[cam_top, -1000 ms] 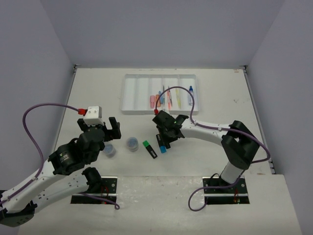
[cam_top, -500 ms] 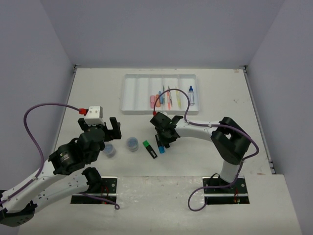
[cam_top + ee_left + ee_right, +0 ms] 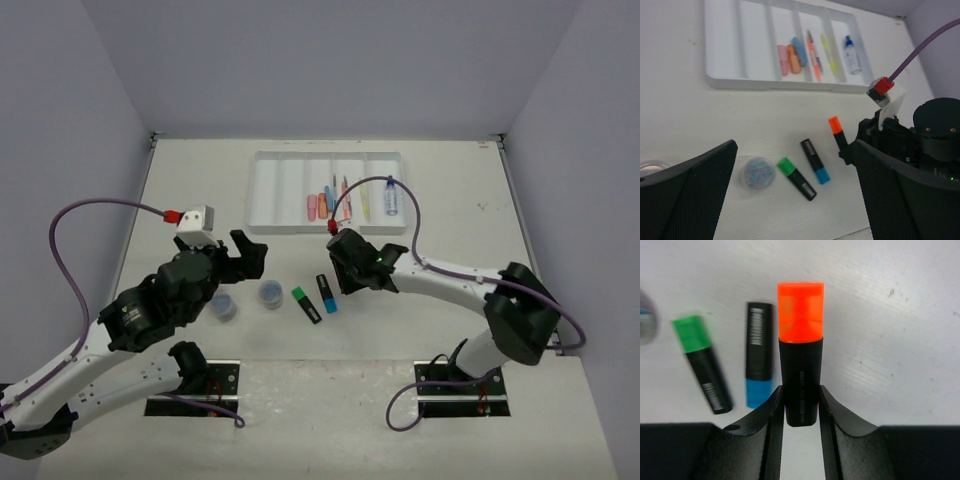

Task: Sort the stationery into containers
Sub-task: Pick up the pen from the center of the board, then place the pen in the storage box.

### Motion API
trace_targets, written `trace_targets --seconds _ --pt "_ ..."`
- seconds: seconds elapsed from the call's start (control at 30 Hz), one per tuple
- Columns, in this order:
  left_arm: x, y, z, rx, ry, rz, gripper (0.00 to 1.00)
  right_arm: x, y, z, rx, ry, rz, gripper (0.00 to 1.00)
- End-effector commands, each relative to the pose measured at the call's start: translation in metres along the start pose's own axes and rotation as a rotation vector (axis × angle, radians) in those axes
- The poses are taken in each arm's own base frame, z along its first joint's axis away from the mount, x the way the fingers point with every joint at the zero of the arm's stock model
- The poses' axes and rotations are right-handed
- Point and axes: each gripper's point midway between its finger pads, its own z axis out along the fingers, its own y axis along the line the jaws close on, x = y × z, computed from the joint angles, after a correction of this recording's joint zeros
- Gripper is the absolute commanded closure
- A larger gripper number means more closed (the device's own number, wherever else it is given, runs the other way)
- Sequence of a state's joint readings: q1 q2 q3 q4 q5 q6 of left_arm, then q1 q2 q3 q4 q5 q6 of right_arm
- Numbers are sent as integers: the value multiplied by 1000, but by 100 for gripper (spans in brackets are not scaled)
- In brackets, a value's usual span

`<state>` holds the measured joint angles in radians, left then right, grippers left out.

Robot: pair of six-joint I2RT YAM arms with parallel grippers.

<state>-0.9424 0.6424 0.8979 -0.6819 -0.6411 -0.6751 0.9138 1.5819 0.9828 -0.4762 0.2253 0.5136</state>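
Right gripper (image 3: 801,399): pinching highlighter (image 3: 800,340) by its body, orange cap forward, ready for tray (image 3: 268,190).
Left gripper (image 3: 243,258): wide, empty.

No legible text anywhere (just blurred print on the orange-capped highlighter (image 3: 800,380))

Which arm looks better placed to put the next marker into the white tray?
The right. The right gripper is shut on the orange-capped highlighter, just in front of the tray. The left gripper hangs open near the round tubs and holds nothing.
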Motion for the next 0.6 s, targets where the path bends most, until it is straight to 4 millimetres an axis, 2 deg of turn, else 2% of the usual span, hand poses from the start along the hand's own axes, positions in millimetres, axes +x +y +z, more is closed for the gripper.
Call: trace_targets --seconds 0.0,0.03,0.07,0.1,0.17,0.2,0.3,0.4,0.47,0.57 --pt "-13 -65 4 265 -23 -203 0 -65 31 -53 -221 -319 41 100" --pt "-1 -77 8 319 9 -207 0 -73 38 -62 -270 -365 37 100" --pt "0 -90 10 377 10 -219 0 -75 43 -69 -305 -388 35 100" --pt "-2 -114 14 468 8 -237 0 -76 52 -82 -360 -418 23 100" --pt "-3 -135 20 527 15 -253 0 -82 64 -100 -426 -469 -7 100" --pt "3 -141 30 517 37 -244 0 -86 68 -111 -445 -503 -11 100" --pt "7 -149 45 486 63 -243 2 -91 81 -137 -502 -571 -27 100" --pt "17 -152 56 459 91 -240 17 -96 82 -153 -524 -625 -10 100" --pt "23 -149 61 431 108 -236 23 -101 81 -164 -542 -665 11 100" --pt "26 -143 64 399 108 -240 25 -103 81 -172 -563 -688 24 100"
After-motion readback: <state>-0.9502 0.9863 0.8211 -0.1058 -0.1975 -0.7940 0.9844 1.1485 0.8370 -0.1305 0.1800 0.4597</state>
